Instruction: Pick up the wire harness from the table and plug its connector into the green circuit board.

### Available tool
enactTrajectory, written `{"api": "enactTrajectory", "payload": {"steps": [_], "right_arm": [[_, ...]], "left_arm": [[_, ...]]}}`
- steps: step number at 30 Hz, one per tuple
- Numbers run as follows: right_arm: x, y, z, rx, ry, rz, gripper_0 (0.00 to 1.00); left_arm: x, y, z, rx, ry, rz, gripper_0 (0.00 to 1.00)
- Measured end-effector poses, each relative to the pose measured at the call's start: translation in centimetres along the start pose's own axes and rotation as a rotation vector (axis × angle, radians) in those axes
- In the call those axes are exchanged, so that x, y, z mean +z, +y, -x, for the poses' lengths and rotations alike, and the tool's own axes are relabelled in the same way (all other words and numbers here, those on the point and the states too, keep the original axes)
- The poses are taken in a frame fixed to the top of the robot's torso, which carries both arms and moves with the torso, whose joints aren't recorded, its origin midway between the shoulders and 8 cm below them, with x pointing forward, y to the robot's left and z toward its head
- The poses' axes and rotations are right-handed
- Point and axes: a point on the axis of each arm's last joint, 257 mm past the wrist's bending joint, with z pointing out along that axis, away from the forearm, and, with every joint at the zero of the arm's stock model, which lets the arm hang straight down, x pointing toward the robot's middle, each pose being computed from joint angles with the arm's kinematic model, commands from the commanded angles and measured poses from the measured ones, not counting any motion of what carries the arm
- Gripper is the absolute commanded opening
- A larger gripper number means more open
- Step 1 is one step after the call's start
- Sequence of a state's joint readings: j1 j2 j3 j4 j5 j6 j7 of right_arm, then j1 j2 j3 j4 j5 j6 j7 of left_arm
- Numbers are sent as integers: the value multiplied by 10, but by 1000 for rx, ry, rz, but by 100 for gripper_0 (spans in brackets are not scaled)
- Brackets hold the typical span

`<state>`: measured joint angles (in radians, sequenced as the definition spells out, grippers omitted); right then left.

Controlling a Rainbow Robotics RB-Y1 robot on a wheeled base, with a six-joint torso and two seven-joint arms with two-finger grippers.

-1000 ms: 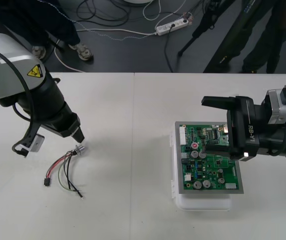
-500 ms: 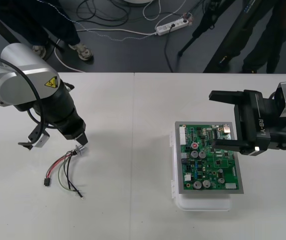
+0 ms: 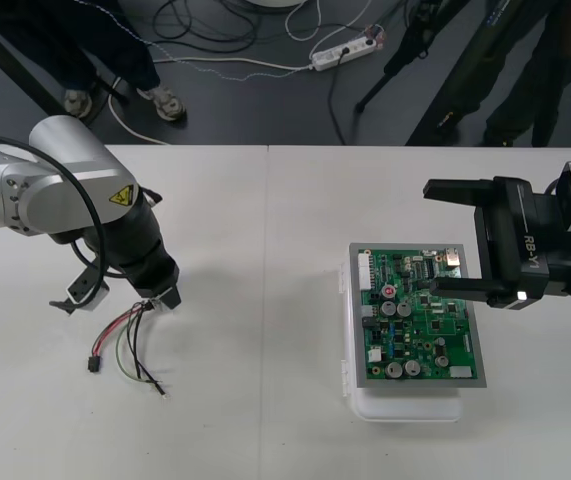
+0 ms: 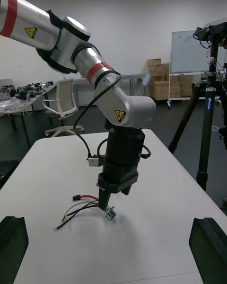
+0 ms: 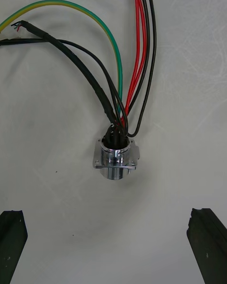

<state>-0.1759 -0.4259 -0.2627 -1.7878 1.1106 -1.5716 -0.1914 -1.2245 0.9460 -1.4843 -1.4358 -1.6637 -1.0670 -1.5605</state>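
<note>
The wire harness (image 3: 125,338) lies on the left of the table, its red wires running to a small black plug (image 3: 93,365), the green and other black wires to separate loose ends. Its round metal socket (image 5: 116,157) rests on the table, flange up toward the wires. My left gripper (image 3: 161,296) hangs straight above that socket, open, with both fingers (image 5: 11,239) well apart and clear of it. In the right wrist view the left gripper (image 4: 107,202) stands just over the socket (image 4: 110,213). My right gripper (image 3: 435,237) is open above the far right edge of the green circuit board (image 3: 420,325).
The board sits on a white base (image 3: 405,405) on the right half of the table. Bare tabletop lies between harness and board. Cables and a power strip (image 3: 345,50) lie on the dark floor beyond the far edge.
My left arm has swung right and lowered until its gripper covers the socket end. The right gripper has drawn back a little to the right. The harness has not moved.
</note>
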Motion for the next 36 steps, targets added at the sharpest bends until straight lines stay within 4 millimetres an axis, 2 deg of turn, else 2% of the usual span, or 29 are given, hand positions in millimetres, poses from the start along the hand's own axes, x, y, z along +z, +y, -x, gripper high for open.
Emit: {"api": "enactTrajectory", "payload": {"steps": [10,20,28,36], "right_arm": [[0,0,1,-3,-1,1,100],[5,0,2,-7,-3,15,100],[6,0,3,-10,-3,18,100],[6,0,3,-11,-3,18,100]], "left_arm": [[19,-5,0,-14,-20,-18,100],[37,-1,7,9,-32,-24,100],[41,1,8,16,-37,-23,100],[44,-5,3,18,-37,-47,100]]}}
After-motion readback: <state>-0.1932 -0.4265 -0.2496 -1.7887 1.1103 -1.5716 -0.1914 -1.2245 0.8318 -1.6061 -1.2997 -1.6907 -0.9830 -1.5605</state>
